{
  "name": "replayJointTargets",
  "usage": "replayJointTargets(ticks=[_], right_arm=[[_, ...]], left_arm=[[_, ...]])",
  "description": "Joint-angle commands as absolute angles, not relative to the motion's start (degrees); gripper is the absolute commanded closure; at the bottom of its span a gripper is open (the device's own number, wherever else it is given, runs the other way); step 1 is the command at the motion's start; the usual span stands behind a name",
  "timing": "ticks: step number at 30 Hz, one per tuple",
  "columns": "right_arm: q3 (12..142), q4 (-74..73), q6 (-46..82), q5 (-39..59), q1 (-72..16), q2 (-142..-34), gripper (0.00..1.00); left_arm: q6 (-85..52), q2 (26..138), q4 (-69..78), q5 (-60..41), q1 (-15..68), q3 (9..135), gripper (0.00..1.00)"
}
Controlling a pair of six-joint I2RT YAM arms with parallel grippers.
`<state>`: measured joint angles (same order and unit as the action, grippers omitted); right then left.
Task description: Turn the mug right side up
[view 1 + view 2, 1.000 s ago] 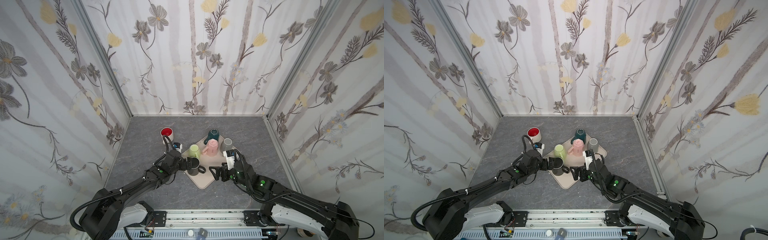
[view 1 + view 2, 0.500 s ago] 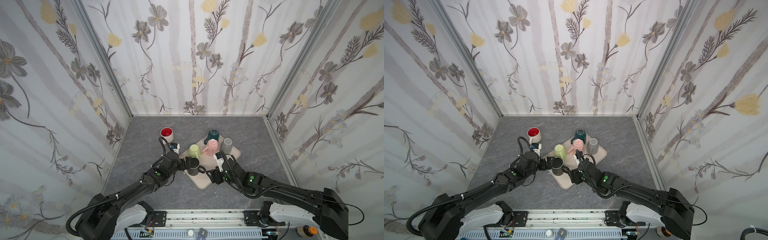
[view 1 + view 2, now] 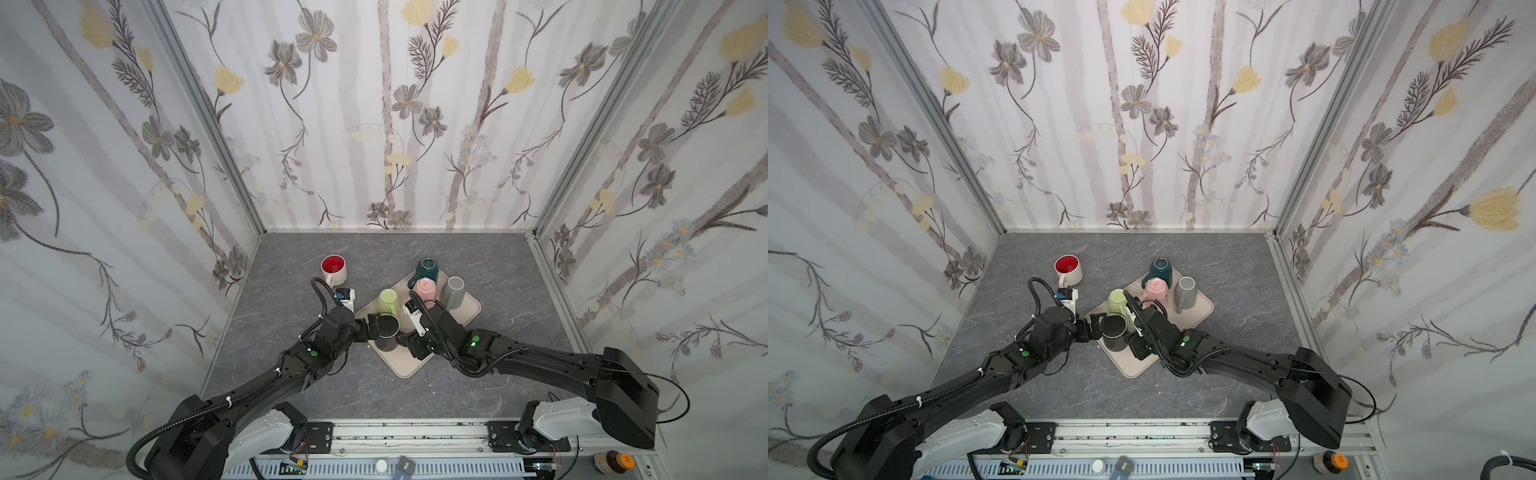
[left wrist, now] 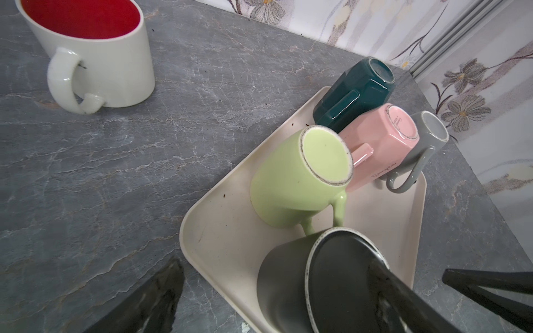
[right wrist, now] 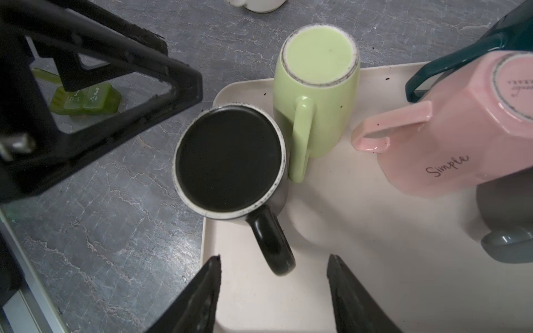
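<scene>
Black mug [image 3: 386,332] [image 5: 227,161] stands upside down, base up, at the near left corner of the tray [image 3: 409,366], its handle pointing toward the right arm. Just behind it sits a green mug [image 3: 388,300], also inverted, its handle close against the black mug's side; whether the two touch I cannot tell. Farther back on the tray are a pink mug [image 3: 426,288] and a teal mug [image 3: 427,269], both base up, and a grey mug [image 3: 455,291] beside the pink one. A white mug [image 3: 333,268] with a red inside stands upright on the table [image 3: 291,332], well apart from the tray. The left gripper [image 3: 371,326] is just beside the black mug on the left, jaws spread wide; in the right wrist view one of its fingers [image 5: 129,80] ends close to the mug's rim, though contact cannot be judged. The right gripper [image 5: 274,269] is low over the tray at the mug's handle, jaws apart, with the tip of the handle between the two fingertips and a visible gap on each side, so nothing is clamped.
</scene>
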<state>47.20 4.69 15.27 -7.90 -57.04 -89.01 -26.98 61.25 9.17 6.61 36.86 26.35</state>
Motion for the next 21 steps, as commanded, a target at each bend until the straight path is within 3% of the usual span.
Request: replayJointTargets(ticks=[1,7,16,21], right_arm=[[49.2,4.5,11.8,-8.1,-56.9,-90.9,0.43],[51.1,7.0,6.5,-6.6,-56.8,-93.8,0.52],[52.5,7.9,5.4,-3.9,-56.4,-96.6,0.52],[55.0,8.8,5.4,-5.1,-56.4,-99.9,0.57]], left_arm=[[-27.9,61.4,11.1,7.8,36.9,26.2,0.00],[-28.7,61.5,10.0,6.7,36.9,27.0,0.00],[-29.4,61.3,10.6,6.2,36.9,26.5,0.00],[-29.5,61.2,10.6,6.2,36.9,26.5,0.00]])
